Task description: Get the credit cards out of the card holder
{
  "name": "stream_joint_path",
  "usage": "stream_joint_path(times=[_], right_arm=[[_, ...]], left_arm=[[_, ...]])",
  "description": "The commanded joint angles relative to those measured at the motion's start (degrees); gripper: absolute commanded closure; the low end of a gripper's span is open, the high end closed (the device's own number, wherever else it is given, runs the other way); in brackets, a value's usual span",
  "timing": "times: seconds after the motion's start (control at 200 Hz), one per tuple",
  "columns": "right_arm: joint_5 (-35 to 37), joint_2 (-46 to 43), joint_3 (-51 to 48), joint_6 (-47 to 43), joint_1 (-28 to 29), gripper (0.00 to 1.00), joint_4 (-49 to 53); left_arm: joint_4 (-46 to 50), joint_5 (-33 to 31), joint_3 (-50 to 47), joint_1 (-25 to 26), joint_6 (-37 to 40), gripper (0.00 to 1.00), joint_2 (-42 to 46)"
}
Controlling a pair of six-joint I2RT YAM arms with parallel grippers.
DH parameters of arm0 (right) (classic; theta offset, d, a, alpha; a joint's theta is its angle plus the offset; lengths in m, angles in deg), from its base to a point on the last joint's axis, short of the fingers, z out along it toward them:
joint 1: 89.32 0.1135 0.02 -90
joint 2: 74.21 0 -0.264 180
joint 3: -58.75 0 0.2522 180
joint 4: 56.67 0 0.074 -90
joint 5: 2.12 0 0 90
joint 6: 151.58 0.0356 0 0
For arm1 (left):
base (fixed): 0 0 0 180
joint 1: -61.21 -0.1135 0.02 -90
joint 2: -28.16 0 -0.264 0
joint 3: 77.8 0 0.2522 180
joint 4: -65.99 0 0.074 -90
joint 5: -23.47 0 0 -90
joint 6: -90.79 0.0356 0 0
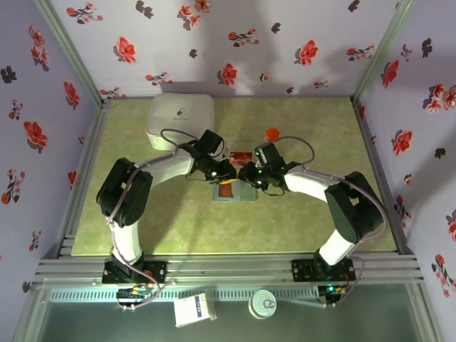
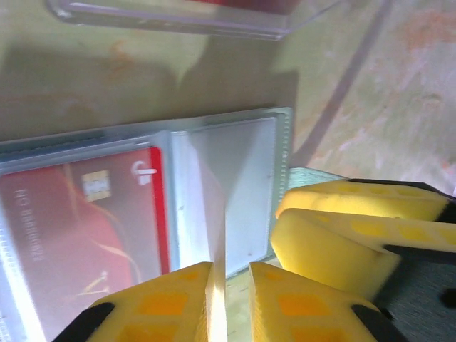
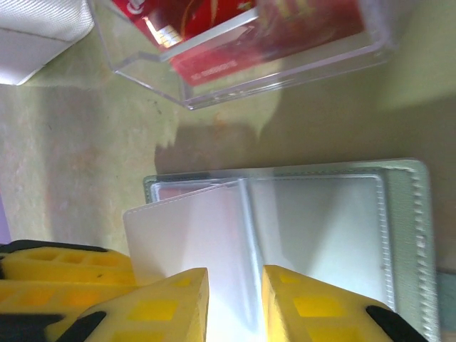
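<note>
Floral wallpaper is surrounding one green desk [image 1: 320, 214]. One card holder [image 3: 410, 235] is lying open mid-desk, with one red credit card [image 2: 78, 235] sitting in a clear sleeve, its print too blurred to read. One clear case [image 3: 285, 64] just behind is holding red cards, count unclear. One white box [image 1: 180, 117] and one orange-capped bottle [image 1: 271, 133] are standing farther back. Right end effector is beside a sleeve leaf and left end effector is straddling it, fingers narrowly parted — can't tell if clamping.
</note>
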Motion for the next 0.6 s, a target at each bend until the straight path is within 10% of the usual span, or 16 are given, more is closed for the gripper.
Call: stream_joint_path(times=[0.0,0.595], right_arm=[[2.74,-2.62,-1.66,-2.58,-1.28,0.73,4.19],[5.24,-7.82,-3.57,-5.61,-4.64,0.7,9.99]], left_arm=[[1.87,1.42,2.95,1.21,0.71,0.8,-2.18],[4.06,2.68,11.63,4.15,1.24,0.63,-9.28]])
